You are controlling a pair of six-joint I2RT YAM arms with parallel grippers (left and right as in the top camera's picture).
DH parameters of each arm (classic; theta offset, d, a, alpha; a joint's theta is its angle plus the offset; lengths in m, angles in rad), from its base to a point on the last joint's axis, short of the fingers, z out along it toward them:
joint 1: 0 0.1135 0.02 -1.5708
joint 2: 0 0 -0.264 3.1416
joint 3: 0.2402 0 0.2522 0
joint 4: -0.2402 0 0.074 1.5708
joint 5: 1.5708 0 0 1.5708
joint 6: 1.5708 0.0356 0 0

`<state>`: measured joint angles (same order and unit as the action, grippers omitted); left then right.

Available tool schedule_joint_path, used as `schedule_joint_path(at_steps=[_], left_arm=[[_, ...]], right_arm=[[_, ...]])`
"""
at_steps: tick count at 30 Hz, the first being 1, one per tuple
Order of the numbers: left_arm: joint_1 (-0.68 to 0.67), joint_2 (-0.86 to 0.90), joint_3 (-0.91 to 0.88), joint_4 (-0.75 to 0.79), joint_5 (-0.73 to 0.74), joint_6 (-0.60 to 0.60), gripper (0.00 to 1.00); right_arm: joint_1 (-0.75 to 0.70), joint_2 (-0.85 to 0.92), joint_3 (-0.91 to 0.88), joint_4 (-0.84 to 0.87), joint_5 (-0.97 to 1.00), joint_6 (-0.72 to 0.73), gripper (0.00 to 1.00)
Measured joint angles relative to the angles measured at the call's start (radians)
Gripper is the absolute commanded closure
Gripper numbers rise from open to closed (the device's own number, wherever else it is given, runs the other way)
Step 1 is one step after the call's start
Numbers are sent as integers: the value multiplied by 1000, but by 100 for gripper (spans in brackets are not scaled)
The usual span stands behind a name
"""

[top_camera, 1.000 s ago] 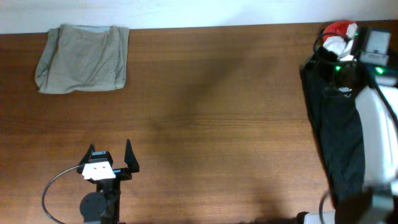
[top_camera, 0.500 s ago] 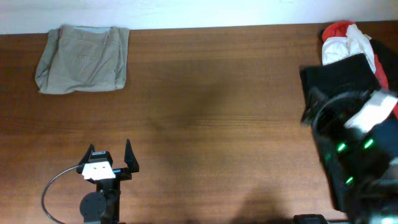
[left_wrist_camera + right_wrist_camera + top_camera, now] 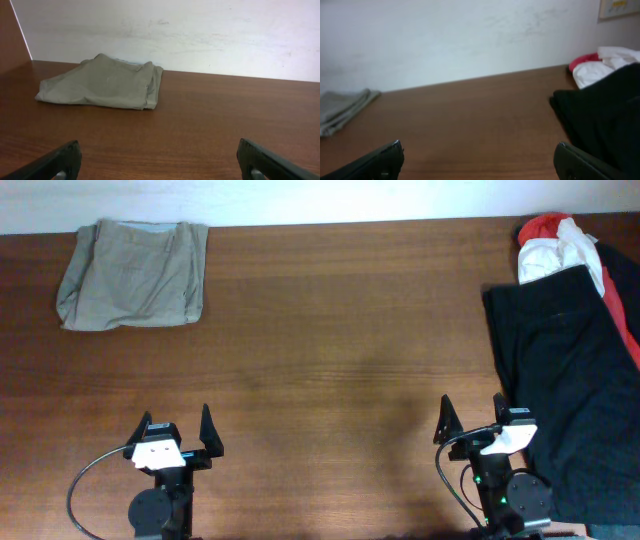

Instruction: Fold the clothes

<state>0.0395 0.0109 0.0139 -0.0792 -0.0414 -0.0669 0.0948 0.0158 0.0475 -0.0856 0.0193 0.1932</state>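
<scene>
The khaki-beige shorts (image 3: 133,275) lie folded at the table's far left corner; they also show in the left wrist view (image 3: 105,89) and at the left edge of the right wrist view (image 3: 340,111). A black garment (image 3: 560,370) lies spread along the right side, with a red-and-white one (image 3: 556,245) bunched at its far end; both show in the right wrist view, black (image 3: 605,117) and red-and-white (image 3: 600,62). My left gripper (image 3: 178,430) is open and empty near the front edge. My right gripper (image 3: 470,420) is open and empty at the front, beside the black garment.
The wooden table (image 3: 340,350) meets a white wall (image 3: 175,30) at its far edge. A cable loops beside the left arm's base (image 3: 85,480).
The right arm has swung from the far right corner over the black garment back to the front edge. The red-and-white garment is now uncovered. The left arm has not moved.
</scene>
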Motion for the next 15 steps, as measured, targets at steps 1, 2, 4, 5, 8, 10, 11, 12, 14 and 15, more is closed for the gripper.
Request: schedule_joint_path(at_steps=[1, 2, 4, 5, 8, 10, 11, 12, 14, 15], left_arm=[[0, 0, 0, 0, 0, 0, 1], [0, 0, 0, 0, 0, 0, 1], [0, 0, 0, 0, 0, 0, 1], [0, 0, 0, 0, 0, 0, 1], [0, 0, 0, 0, 0, 0, 1], [0, 0, 0, 0, 0, 0, 1], [0, 0, 0, 0, 0, 0, 1], [0, 0, 0, 0, 0, 0, 1], [0, 0, 0, 0, 0, 0, 1], [0, 0, 0, 0, 0, 0, 1]], right_arm=[[0, 0, -15, 11, 0, -16, 1], [0, 0, -27, 10, 0, -43, 1], [0, -1, -34, 12, -3, -122, 1], [0, -1, -34, 11, -11, -185, 1], [0, -1, -34, 10, -19, -274, 1], [0, -1, -34, 10, -20, -289, 1], [0, -1, -34, 10, -20, -298, 1], [0, -1, -34, 10, -20, -301, 1], [0, -1, -34, 10, -20, -304, 1], [0, -1, -34, 10, -20, -306, 1]])
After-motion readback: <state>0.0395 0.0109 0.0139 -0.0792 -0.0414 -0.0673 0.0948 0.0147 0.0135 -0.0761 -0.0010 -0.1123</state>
